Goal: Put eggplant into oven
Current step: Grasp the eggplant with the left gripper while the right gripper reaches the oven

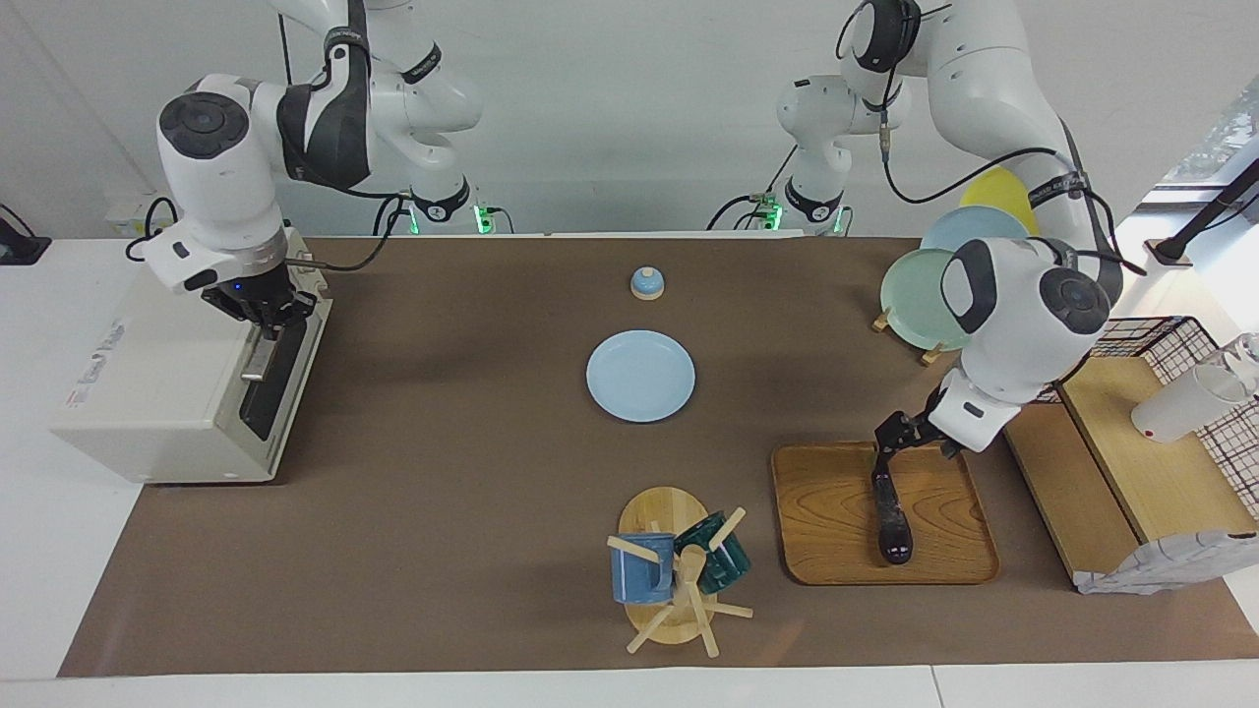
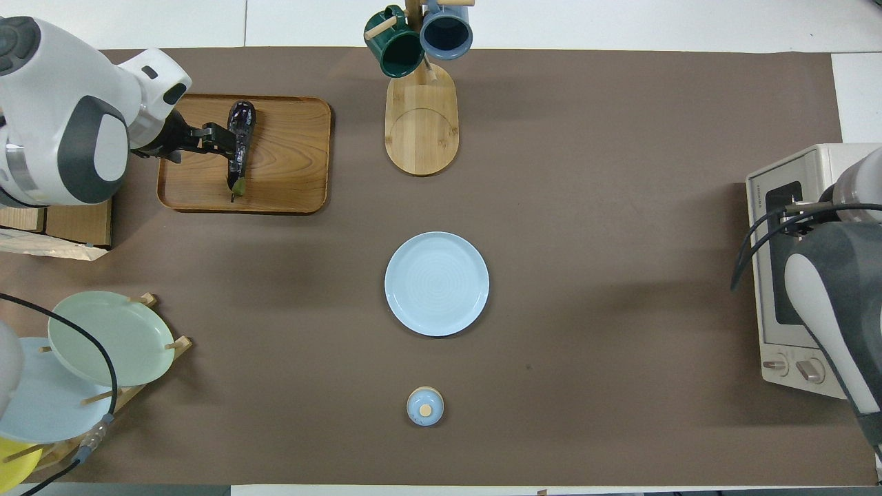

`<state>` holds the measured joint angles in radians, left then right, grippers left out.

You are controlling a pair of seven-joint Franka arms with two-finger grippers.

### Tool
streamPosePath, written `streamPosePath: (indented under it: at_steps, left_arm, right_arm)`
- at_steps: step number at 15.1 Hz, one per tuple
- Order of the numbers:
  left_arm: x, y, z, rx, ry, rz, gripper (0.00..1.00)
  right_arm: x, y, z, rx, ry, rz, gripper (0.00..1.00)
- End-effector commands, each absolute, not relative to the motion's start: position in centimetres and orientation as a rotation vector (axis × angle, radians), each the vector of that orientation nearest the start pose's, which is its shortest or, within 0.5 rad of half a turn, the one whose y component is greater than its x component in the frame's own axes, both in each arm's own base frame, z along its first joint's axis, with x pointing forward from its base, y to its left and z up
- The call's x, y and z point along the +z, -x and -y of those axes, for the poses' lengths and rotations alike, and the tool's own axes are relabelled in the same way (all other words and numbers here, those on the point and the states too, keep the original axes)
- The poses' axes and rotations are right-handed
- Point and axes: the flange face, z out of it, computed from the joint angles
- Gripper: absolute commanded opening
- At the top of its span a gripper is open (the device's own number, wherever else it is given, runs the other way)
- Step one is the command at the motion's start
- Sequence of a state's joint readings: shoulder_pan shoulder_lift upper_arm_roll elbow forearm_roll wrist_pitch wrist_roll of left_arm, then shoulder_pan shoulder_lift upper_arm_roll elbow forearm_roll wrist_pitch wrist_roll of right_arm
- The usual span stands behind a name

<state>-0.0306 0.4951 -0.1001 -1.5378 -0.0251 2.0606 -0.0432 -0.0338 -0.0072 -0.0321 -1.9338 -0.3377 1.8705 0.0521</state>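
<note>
Your left gripper (image 1: 882, 460) is down at the eggplant (image 1: 891, 511) on the wooden tray (image 1: 826, 516), jaws spread over its middle. Your right gripper (image 1: 268, 317) has its jaws pressed together on the oven (image 1: 148, 393) door handle. The oven's lettering can't be read. Brown mat (image 1: 443, 511) covers the table.

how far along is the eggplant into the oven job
Done: nothing yet; the oven door looks closed. In hand: right end effector is shut on the door handle; left end effector is open over the eggplant, which lies on the wooden tray. Left: open door, lift eggplant, carry it in.
</note>
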Motion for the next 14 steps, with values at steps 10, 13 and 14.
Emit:
streamPosePath:
  at_steps: [10, 13, 14]
  left_arm:
    - [32.0, -70.6, 8.8, -0.212, 3.16, -0.38, 0.97]
    - [31.3, -70.3, 8.8, -0.212, 3.149, -0.397, 0.91]
    - [31.2, -70.2, 8.8, -0.209, 3.148, -0.399, 0.9]
  right_arm:
    - [44.8, -53.5, 6.5, 0.144, 3.476, 0.083, 0.0]
    - [42.4, -53.2, 5.1, 0.103, 3.4, 0.07, 0.0]
    - [42.0, -53.2, 4.9, 0.084, 3.386, 0.067, 0.0]
